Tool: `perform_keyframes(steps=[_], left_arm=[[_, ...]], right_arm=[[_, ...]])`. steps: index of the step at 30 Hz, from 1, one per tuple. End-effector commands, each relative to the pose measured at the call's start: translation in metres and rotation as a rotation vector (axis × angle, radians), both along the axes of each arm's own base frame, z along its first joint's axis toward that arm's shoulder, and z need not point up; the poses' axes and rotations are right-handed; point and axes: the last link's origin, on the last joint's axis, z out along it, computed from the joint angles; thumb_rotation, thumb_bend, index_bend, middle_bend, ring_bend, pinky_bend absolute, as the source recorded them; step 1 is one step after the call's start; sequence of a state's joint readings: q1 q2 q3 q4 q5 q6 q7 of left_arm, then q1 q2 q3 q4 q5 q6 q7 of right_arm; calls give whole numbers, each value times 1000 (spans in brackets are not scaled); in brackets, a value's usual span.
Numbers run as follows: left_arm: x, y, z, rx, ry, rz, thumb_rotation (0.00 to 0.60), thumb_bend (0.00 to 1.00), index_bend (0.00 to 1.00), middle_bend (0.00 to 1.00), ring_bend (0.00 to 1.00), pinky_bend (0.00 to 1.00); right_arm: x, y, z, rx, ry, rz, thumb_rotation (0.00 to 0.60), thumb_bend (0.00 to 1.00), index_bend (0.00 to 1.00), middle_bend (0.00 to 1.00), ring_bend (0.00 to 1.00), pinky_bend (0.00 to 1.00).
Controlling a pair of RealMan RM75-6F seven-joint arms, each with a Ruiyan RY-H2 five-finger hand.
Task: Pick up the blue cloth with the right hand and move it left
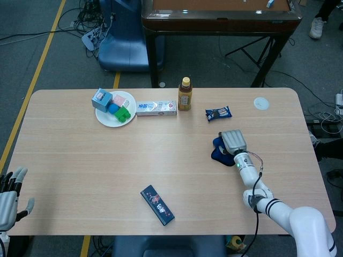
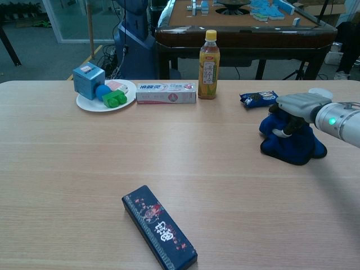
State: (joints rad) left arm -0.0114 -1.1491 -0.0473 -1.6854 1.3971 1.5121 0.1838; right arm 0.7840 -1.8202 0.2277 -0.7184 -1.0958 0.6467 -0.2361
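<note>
From the head view, the right hand (image 1: 233, 142) lies on top of the blue cloth (image 1: 217, 151), on the right part of the table (image 1: 80, 160), below the snack packet (image 1: 218, 113). The left hand (image 1: 9, 199) waits at the near left corner, fingers apart and holding nothing. From the chest view, the right hand (image 2: 297, 105) has fingers curled into the cloth (image 2: 292, 140), which rests bunched on the table. The cloth looks soft and light, so I think the top fold is the best place to grip.

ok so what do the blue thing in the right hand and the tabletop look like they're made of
Blue cloth: soft matte fabric, probably a thick fleece or towel weave; it bunches and slumps in folds under the right hand. Table: light wood-grain surface with faint lines and a dull sheen, likely laminate or veneer; the pictures cannot settle which.
</note>
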Motion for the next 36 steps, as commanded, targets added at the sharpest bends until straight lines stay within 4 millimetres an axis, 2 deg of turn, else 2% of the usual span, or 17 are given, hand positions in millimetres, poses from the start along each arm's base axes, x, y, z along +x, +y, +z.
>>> perform_keyframes(steps=[1, 7, 11, 22, 30, 36], left_arm=[[0, 0, 0, 1, 0, 2, 600, 357, 56, 0, 11, 0], [-2, -2, 2, 6, 2, 10, 600, 357, 56, 0, 11, 0], [-2, -4, 2, 6, 1, 12, 600, 358, 56, 0, 11, 0], [-5, -6, 3, 12, 0, 20, 600, 357, 56, 0, 11, 0], [-5, -7, 2, 8, -1, 19, 600, 357, 56, 0, 11, 0], [-5, -7, 1, 7, -6, 23, 600, 357, 56, 0, 11, 0]], right_arm=[[6, 1, -7, 19, -16, 6, 600, 696, 758, 508, 504, 708], [24, 8, -18, 59, -67, 49, 600, 696, 758, 509, 504, 708], [26, 7, -19, 70, -52, 67, 600, 696, 758, 510, 504, 708], [-5, -17, 4, -11, 43, -18, 600, 696, 758, 515, 504, 708], [-26, -25, 21, -49, 80, -81, 600, 696, 758, 517, 504, 708], [-26, -26, 18, -43, 76, -93, 600, 696, 758, 519, 504, 708]])
